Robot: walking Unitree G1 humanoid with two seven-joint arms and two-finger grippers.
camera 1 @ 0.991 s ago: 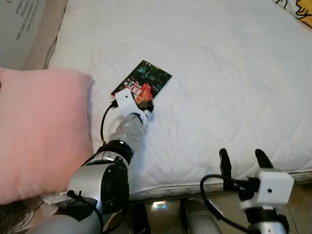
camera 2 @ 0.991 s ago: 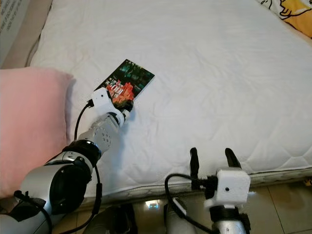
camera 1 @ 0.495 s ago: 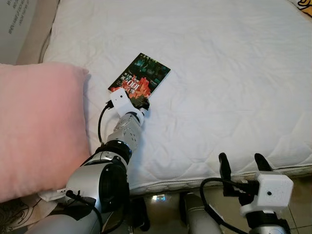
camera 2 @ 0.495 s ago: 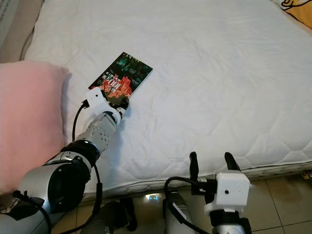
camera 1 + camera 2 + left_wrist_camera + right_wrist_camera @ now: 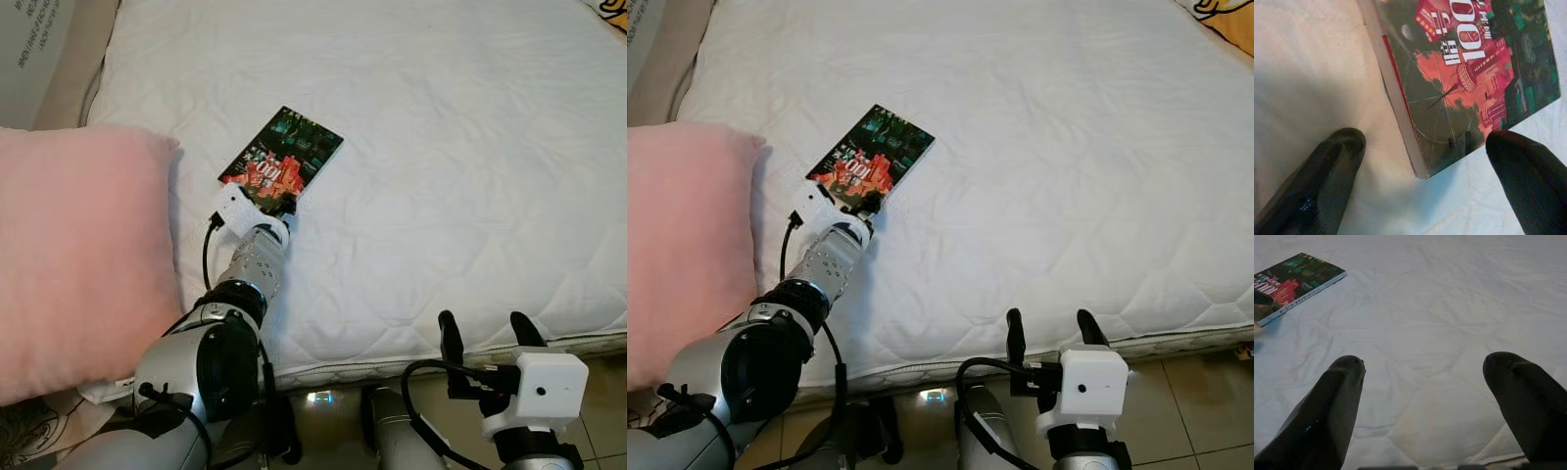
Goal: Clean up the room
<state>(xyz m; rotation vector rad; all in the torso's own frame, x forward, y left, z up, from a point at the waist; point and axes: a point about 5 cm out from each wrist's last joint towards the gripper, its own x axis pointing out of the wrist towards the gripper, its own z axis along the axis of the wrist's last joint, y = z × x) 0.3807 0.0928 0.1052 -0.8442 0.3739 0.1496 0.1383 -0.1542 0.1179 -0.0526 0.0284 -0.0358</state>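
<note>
Book [image 5: 282,164] lies flat on white mattress [image 5: 470,147] beside pink pillow [image 5: 78,255]. Left gripper [image 5: 1422,176], fingers apart, straddles its near corner; should slide one finger under before closing. Right gripper [image 5: 1422,396] spread, idle

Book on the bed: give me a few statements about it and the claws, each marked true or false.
1. The book lies flat on the white mattress. True.
2. The left claw is open, one finger on each side of the book's near corner. True.
3. The right claw holds the book. False: it is open near the foot edge of the mattress, apart from the book.
4. The book rests on the pink pillow. False: the pillow lies beside it, to the robot's left.
5. The book stands open. False: it is closed, cover up.
</note>
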